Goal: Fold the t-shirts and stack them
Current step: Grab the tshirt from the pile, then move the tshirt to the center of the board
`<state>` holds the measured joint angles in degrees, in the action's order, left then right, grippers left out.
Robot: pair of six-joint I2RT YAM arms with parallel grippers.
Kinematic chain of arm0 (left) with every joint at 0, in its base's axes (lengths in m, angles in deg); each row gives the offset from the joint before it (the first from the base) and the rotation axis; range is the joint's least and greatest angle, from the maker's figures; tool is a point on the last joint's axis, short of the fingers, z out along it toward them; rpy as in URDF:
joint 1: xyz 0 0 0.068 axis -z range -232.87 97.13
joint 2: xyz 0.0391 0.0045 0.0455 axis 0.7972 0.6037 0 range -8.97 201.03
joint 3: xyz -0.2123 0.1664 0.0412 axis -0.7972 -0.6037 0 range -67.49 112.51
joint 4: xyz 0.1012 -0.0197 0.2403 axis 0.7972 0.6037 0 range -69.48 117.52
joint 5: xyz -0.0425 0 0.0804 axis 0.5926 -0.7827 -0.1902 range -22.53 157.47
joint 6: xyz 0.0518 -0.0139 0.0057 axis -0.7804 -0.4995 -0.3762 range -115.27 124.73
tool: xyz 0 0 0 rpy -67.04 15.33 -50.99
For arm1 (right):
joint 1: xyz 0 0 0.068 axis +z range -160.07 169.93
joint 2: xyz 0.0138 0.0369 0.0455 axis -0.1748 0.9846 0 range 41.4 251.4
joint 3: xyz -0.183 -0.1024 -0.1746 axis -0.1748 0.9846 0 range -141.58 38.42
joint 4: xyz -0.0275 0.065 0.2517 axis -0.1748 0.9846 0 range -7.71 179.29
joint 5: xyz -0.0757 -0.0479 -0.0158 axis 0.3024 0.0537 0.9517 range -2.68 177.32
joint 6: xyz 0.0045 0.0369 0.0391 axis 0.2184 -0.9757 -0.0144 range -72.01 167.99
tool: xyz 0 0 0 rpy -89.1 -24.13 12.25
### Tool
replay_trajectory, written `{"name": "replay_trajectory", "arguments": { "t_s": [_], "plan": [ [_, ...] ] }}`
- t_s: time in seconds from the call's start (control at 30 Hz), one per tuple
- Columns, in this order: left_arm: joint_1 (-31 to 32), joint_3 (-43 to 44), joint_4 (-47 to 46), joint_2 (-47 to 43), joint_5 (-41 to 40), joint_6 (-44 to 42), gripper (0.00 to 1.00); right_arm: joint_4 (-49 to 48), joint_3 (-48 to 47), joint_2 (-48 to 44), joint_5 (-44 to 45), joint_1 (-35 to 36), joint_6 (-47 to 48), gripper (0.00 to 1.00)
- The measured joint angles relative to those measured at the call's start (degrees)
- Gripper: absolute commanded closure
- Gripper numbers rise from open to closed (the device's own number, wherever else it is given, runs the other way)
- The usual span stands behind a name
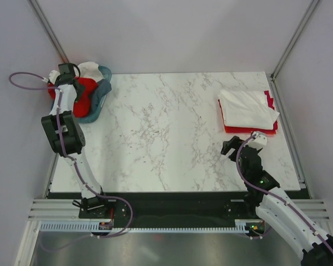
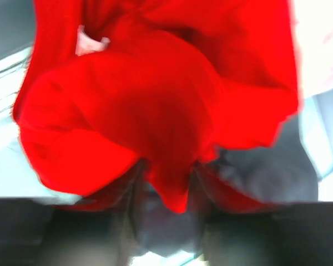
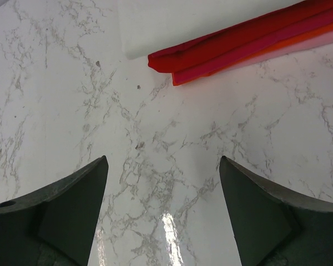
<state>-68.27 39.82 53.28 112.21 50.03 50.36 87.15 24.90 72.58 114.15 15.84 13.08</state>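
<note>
Progress first, from the top view: part of the job is done. A folded stack sits at two o'clock on the marble surface, with a white tee on top and red edges showing below it. More work waits at ten o'clock, where the teal basket holds a crumpled red t-shirt and a white t-shirt behind it. The left claw reaches down into that basket, right over the red cloth. The right claw hovers low at four o'clock, just below the stack and apart from it, holding nothing.

Left wrist view: the red t-shirt fills about half the picture, bunched and blurred. One fold of it hangs down at six o'clock between the two dark fingers. Whether the claw has clamped on that fold or merely straddles it, I cannot tell. Something dark grey shows at four o'clock, perhaps another tee or the basket wall.

Right wrist view: both fingers stand wide apart at seven and five o'clock, with only bare marble between them. The stack's near edge lies at one o'clock, showing red and orange layers under the white top.

My judgement: the task is partway along, with the red t-shirt next to be lifted out, spread, folded and stacked, and the basket's remaining cloth after it.
</note>
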Motion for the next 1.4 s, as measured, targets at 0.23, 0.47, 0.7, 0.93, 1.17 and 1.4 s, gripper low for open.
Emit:
{"name": "replay_trajectory", "arguments": {
  "t_s": [0.23, 0.47, 0.7, 0.93, 1.17, 1.4],
  "plan": [
    [-1.9, -0.4, 1.5, -1.4, 1.0, 0.9, 0.98, 0.0, 0.0, 0.2, 0.0, 0.0, 0.0, 0.11],
    [-1.5, -8.6, 1.9, -21.7, 1.7, 1.5, 0.98, 0.0, 0.0, 0.8, 0.3, 0.0, 0.0, 0.07],
    [-1.4, -8.1, 1.2, -40.7, 7.4, 2.9, 0.98, 0.0, 0.0, 1.2, 0.3, 0.0, 0.0, 0.07],
    [-1.4, -2.5, -1.2, -50.0, 21.9, 10.7, 0.98, -0.1, 0.0, 1.2, 0.3, 0.0, 0.0, 0.07],
    [-0.2, 8.9, -8.1, -53.4, 32.8, 22.8, 0.98, -0.1, 0.0, 1.9, 0.2, 0.0, 0.0, 0.07],
    [9.6, 10.4, -16.1, -53.7, 36.9, 30.2, 0.98, -0.1, 0.0, 2.4, 0.2, 0.0, 0.0, 0.07]
  ]
}}
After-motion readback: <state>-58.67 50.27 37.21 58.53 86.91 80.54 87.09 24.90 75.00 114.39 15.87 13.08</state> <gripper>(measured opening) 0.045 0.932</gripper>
